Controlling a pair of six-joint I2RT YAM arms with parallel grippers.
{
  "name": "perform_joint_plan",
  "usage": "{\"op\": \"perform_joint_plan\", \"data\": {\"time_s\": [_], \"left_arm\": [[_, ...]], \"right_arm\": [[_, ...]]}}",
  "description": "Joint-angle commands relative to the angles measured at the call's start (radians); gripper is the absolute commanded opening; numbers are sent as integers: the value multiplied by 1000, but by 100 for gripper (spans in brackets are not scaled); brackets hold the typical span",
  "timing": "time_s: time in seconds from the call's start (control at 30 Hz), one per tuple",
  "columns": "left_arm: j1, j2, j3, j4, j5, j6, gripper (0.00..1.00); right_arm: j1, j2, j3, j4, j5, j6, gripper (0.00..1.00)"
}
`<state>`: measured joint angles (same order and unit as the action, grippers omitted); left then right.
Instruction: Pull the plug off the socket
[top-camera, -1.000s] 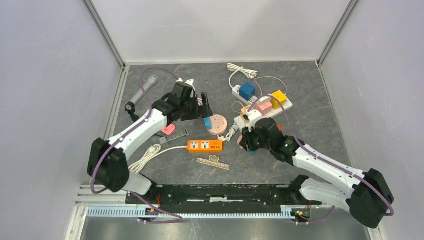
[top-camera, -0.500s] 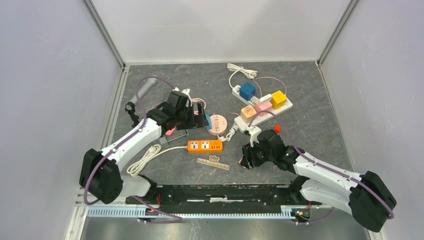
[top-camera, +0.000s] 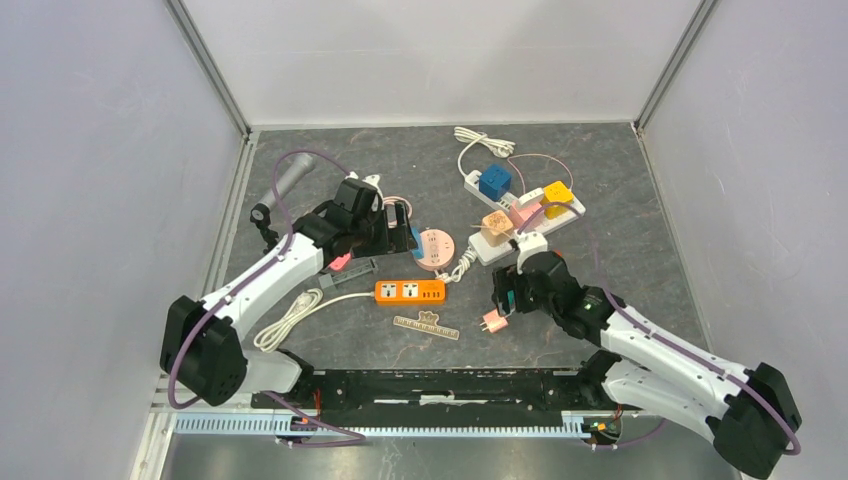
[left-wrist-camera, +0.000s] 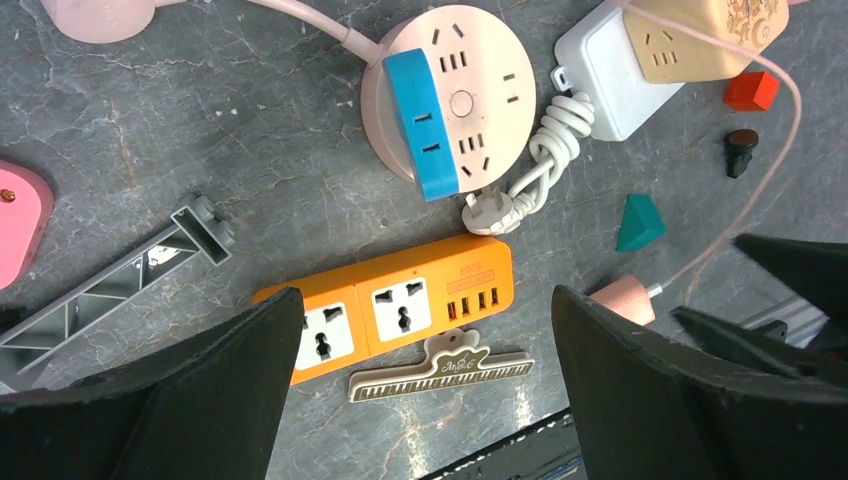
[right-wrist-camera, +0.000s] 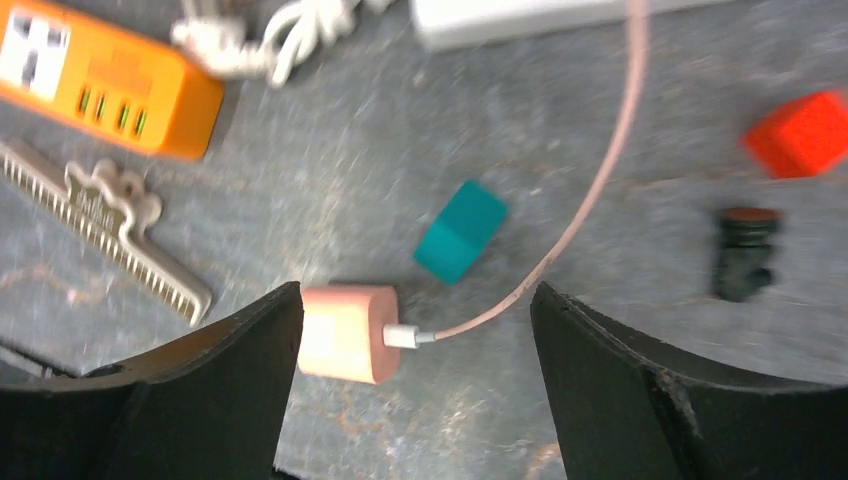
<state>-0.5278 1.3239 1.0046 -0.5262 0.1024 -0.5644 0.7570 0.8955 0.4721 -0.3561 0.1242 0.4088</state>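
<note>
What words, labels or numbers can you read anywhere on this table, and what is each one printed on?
Nothing here can be quoted with confidence.
Clip, comb-shaped, beige: a script word on its handle, too small to read.
Orange power strip: a short line of dark print near its upper edge, too small to read.
Right wrist view: too blurred for any print to show.
Top view: no legible text.

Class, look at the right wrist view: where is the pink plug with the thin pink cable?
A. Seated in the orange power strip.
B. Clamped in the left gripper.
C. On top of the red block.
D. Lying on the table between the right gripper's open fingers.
D: the pink plug lies on the table, in no socket, and the right gripper stands wide open without pinching it.
</note>
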Motion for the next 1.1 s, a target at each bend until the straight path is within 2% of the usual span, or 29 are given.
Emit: {"op": "perform_joint_plan", "data": {"time_s": [0.0, 0.13, 0.27, 0.43, 0.57, 0.77, 0.97, 1.07], "left_arm": [[2, 21, 47, 15, -28, -20, 100], [2, 47, 55, 32, -32, -31, 100], [2, 92, 73, 47, -19, -33, 99], [2, 182, 111, 49, -4, -33, 94], [2, 245, 158, 48, 5, -35, 91], [2, 322, 219, 48, 30, -38, 86], [2, 356, 214, 48, 41, -61, 66], [2, 357, 196, 45, 25, -72, 61]], "right_arm": [[-3, -42, 110, -100, 319, 51, 87], [-3, -47, 137, -41, 280, -16, 83], [-2, -11, 102, 187, 52, -92, 82], [-2, 206, 129, 469, -154, -45, 74], [-3, 427, 234, 515, -131, 45, 64], [-2, 615, 324, 597, -83, 73, 60], [-2, 710, 382, 576, 9, 70, 57], [-2, 745, 390, 566, 49, 62, 56]]}}
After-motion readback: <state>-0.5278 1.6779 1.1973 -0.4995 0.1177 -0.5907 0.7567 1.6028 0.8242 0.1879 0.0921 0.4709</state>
